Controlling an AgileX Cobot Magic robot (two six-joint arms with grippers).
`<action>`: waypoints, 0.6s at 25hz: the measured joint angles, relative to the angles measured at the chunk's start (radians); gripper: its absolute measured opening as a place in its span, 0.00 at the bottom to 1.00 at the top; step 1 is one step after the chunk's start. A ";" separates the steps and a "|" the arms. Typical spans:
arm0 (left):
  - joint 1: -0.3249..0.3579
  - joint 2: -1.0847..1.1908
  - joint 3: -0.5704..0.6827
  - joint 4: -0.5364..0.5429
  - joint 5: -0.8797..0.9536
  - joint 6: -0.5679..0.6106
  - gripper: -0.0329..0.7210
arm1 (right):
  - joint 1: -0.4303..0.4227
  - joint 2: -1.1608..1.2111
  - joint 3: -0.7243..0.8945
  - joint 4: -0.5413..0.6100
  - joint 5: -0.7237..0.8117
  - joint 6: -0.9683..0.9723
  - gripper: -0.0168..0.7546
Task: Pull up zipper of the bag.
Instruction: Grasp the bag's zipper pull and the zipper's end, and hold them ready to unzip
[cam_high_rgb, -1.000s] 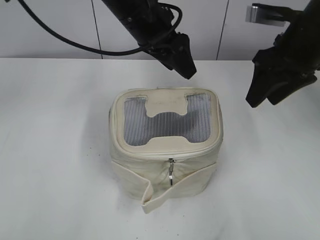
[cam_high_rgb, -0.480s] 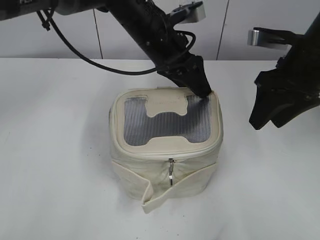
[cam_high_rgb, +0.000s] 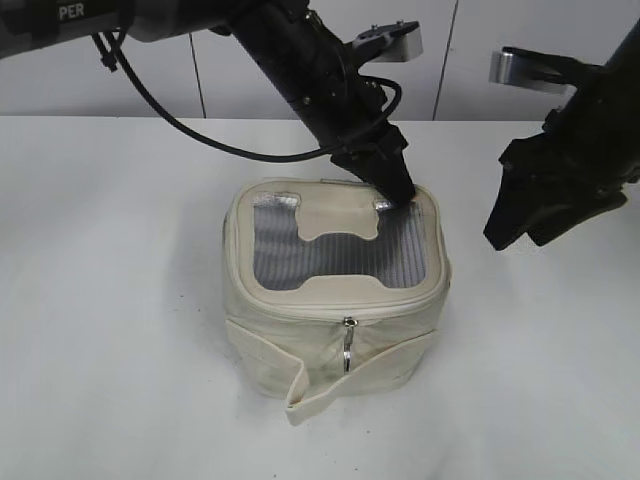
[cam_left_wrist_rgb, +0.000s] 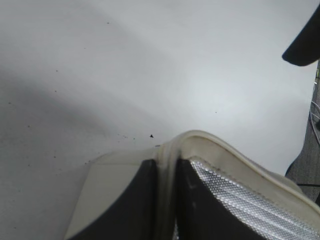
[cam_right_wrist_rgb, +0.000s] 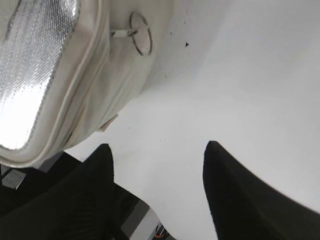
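The left gripper (cam_high_rgb: 397, 192) has pinched the bag (cam_high_rgb: 335, 300) rim, tilting it; right gripper (cam_right_wrist_rgb: 157, 172) gapes.

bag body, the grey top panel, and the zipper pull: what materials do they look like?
Bag: looks like cream woven fabric, matte, going by its soft folds and stitched seams.
Top panel: probably a synthetic mesh, grey with a slight sheen; the right wrist view shows a fine grid that catches light.
Zipper pull: likely metal, silver and shiny, with a thin ring on the side.

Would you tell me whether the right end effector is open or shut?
Open: the right end effector shows its two fingers spread apart over bare table, holding nothing.
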 joint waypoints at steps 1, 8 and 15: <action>0.000 0.000 0.000 0.001 0.000 0.000 0.15 | -0.001 -0.003 0.009 0.005 -0.022 -0.013 0.60; -0.002 -0.013 0.000 0.013 0.007 0.000 0.15 | -0.027 -0.118 0.214 0.042 -0.239 -0.135 0.55; -0.005 -0.024 0.000 0.028 0.018 0.000 0.15 | -0.031 -0.176 0.365 0.322 -0.372 -0.528 0.54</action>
